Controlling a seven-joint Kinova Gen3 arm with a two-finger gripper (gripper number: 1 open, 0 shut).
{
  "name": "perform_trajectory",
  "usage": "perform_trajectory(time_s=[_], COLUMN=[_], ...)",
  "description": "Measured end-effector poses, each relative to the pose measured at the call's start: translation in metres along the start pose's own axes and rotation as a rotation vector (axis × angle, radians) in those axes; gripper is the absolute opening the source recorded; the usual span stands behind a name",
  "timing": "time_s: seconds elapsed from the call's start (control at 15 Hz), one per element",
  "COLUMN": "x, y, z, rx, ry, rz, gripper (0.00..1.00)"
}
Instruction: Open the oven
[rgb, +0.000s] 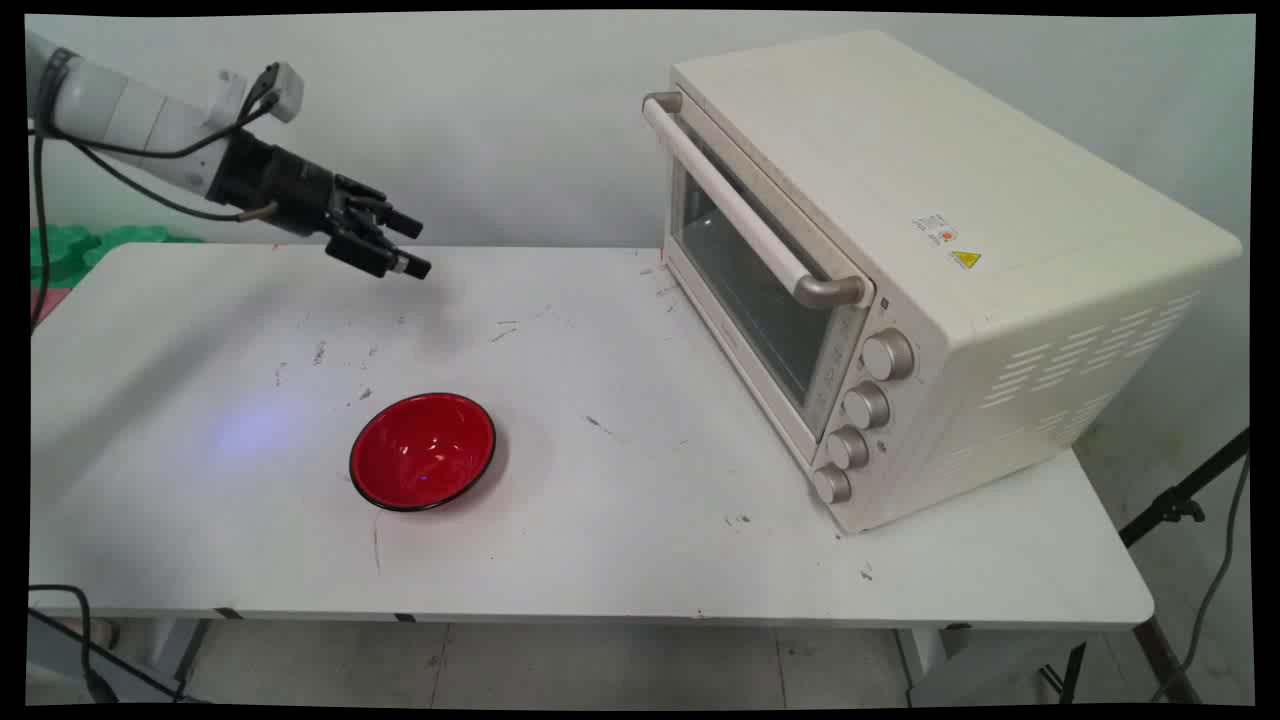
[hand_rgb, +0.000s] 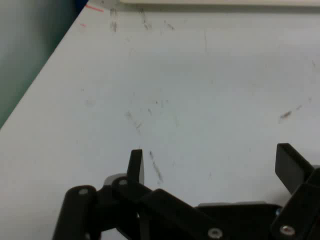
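Observation:
My black gripper hangs in the air over the table's far left part, pointing right toward the oven. It is open and holds nothing. In the hand view the gripper shows its two fingers wide apart over bare, scuffed table top. A red bowl with a black rim stands upright and empty on the table, well below and in front of the gripper. A cream toaster oven stands at the right with its glass door shut and its handle facing left.
The oven's several knobs face the table's middle. Green and pink things lie beyond the table's far left edge. A black tripod leg and cables stand off the table's right side.

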Motion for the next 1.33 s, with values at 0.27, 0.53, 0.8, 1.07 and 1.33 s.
perform_trajectory(time_s=[0.27,0.53,0.8,1.07,1.33], x=[0.021,0.045,0.072,0.103,0.135], y=[0.009,0.021,0.035,0.050,0.066], z=[0.006,0.012,0.017,0.023,0.030], rx=[0.008,0.018,0.025,0.030,0.038], ry=[0.017,0.041,0.072,0.105,0.136], rz=[-0.015,-0.034,-0.046,-0.051,-0.051], gripper=[1.00,1.00,1.00,1.00,1.00])
